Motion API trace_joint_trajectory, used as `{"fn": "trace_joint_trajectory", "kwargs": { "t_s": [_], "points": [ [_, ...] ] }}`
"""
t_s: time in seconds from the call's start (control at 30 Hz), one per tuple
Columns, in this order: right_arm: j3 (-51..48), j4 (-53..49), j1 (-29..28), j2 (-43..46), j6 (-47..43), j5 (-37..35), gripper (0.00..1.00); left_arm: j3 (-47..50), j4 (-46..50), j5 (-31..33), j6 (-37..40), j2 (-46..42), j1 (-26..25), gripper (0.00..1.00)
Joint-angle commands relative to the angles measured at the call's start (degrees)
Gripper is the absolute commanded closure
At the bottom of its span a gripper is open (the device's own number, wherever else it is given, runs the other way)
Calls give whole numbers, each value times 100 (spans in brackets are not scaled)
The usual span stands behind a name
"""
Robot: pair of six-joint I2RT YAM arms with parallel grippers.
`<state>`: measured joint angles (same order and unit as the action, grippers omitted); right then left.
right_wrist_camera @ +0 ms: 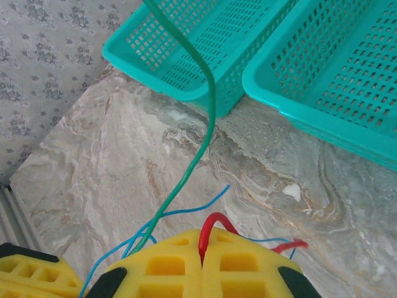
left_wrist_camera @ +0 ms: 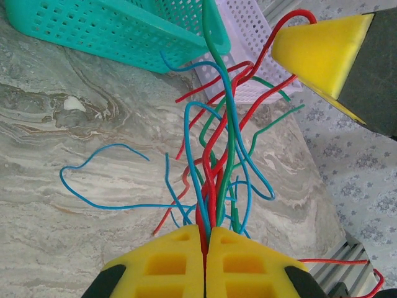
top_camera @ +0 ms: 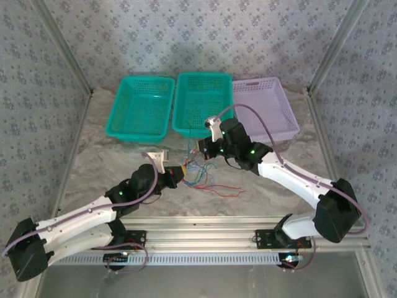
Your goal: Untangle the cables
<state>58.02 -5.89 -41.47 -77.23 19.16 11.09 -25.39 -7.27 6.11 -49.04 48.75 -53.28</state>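
Note:
A tangle of thin red, blue and green cables (top_camera: 200, 174) lies on the marble table in front of the baskets. My left gripper (top_camera: 180, 172) is shut on a bundle of several cables (left_wrist_camera: 214, 186) that fan upward from its yellow fingers (left_wrist_camera: 177, 261). My right gripper (top_camera: 203, 146) hovers just above and right of it, shut on one red cable (right_wrist_camera: 211, 226) that loops out of its fingers (right_wrist_camera: 248, 267). A green cable (right_wrist_camera: 195, 124) rises past the right gripper toward the teal basket. In the left wrist view the right gripper's yellow fingertip (left_wrist_camera: 322, 53) shows with the red cable (left_wrist_camera: 288, 22) over it.
Two teal baskets (top_camera: 141, 107) (top_camera: 205, 102) and a lilac basket (top_camera: 267, 108) stand in a row at the back of the table. Loose red cable ends (top_camera: 226, 191) trail toward the near edge. The metal rail (top_camera: 205, 239) with the arm bases runs along the front.

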Motion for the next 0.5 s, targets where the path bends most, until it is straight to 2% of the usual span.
{"fn": "trace_joint_trajectory", "kwargs": {
  "t_s": [0.0,0.2,0.47],
  "points": [
    [-95,-129,129,464,-27,-424,100,-239,-16,185,97,-85,-39,100],
    [-320,-344,805,1189,252,-1004,100,-124,167,267,101,-255,-34,100],
    [-595,-669,1954,1808,825,-1182,100,-107,501,302,228,-453,-35,100]
  ]
}}
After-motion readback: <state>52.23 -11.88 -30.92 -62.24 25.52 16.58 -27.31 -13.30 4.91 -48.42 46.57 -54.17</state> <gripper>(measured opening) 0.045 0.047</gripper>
